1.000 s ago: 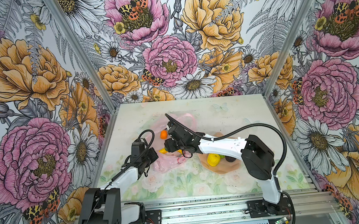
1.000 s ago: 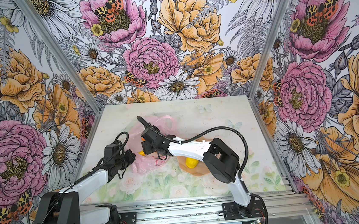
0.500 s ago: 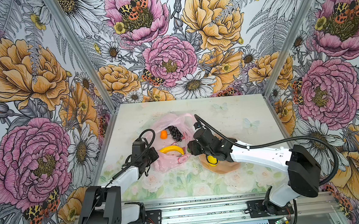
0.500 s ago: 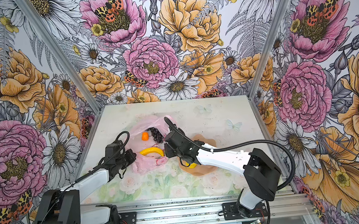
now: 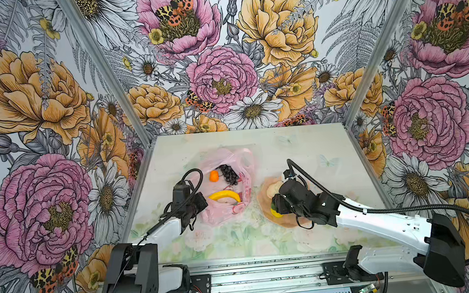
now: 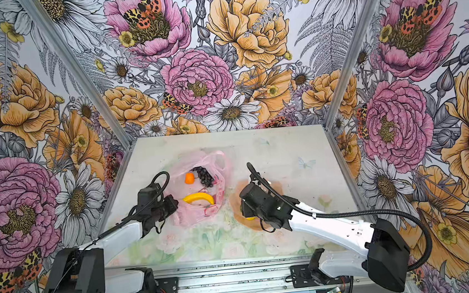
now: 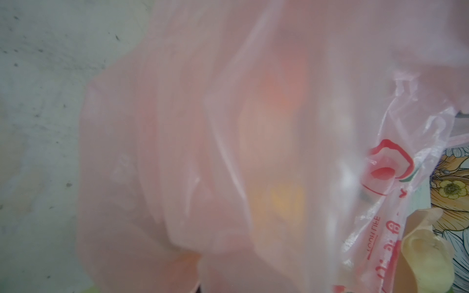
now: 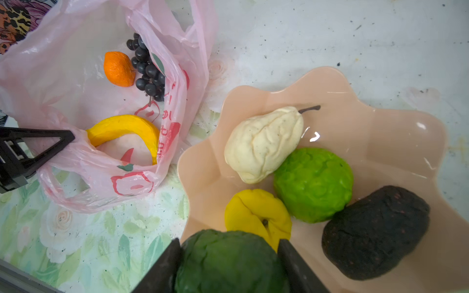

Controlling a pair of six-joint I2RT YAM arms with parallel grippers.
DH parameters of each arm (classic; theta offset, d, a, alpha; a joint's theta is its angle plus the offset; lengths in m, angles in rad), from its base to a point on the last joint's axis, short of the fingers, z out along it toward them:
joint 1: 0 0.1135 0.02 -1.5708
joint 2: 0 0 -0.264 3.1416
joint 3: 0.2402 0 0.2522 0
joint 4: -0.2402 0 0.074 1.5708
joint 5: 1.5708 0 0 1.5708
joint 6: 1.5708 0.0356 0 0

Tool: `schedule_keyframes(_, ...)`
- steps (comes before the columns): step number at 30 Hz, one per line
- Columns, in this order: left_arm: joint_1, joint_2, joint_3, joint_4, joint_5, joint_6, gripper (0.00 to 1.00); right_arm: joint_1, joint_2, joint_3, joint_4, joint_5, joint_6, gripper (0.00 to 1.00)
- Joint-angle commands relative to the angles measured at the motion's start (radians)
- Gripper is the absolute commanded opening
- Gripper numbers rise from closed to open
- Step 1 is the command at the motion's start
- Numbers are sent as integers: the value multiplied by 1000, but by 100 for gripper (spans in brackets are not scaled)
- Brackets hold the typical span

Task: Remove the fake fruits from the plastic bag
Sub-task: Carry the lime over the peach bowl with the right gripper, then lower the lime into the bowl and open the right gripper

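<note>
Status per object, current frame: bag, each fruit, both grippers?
plastic bag: open, three fruits inside
left gripper: shut on plastic bag
right gripper: shut on dark green fruit
dark green fruit: held, out of bag
banana: in bag
orange: in bag
grape bunch: in bag
pear: on plate
green citrus: on plate
yellow citrus: on plate
avocado: on plate

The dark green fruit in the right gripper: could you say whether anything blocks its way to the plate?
Nothing visible: the right gripper holds the dark green fruit at the plate's rim, beside the yellow fruit.
</note>
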Motion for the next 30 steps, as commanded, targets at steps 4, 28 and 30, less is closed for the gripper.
schedule_keyframes(4, -10, 5, 28, 23, 15, 27, 0, -19, -51, -59, -41, 47, 58, 58)
schedule_keyframes(28, -10, 12, 28, 28, 12, 32, 0, -23, -33, -173, -22, 139, 173, 64)
schedule_keyframes(30, -10, 13, 28, 30, 12, 31, 0, -22, -25, -166, -14, 136, 175, 66)
